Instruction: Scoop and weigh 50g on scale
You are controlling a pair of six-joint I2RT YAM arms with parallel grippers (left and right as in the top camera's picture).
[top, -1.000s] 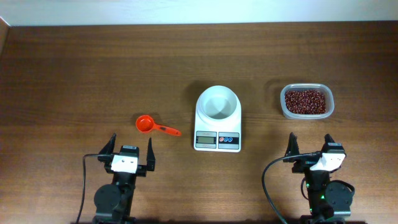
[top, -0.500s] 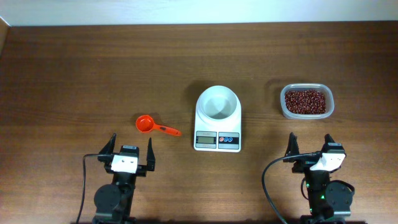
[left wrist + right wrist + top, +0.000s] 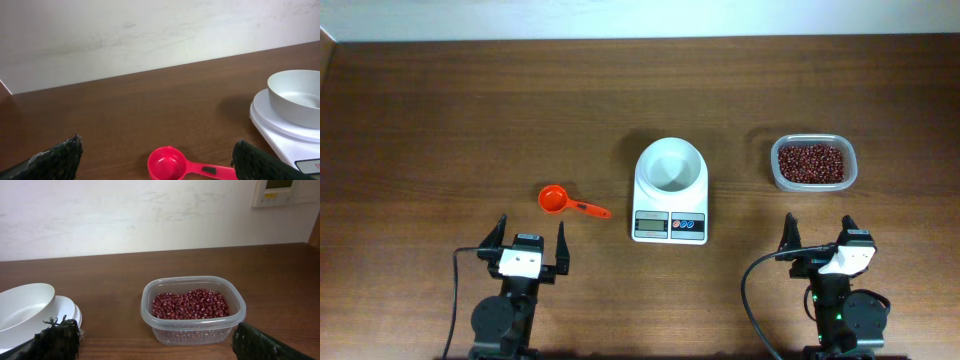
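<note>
White scale (image 3: 669, 208) sits mid-table, bowl (image 3: 669, 164) empty. I judge nothing done: red scoop (image 3: 555, 199) lies untouched at left, beans (image 3: 811, 162) unscooped at right. My left gripper (image 3: 531, 228) and right gripper (image 3: 818, 222) stand released, empty, near.

One scale (image 3: 670, 190), one red scoop (image 3: 570, 203), one tub (image 3: 193, 323) of red beans, one left pincer (image 3: 532, 226) and one right pincer (image 3: 819, 223) share a single bench (image 3: 470, 120).
</note>
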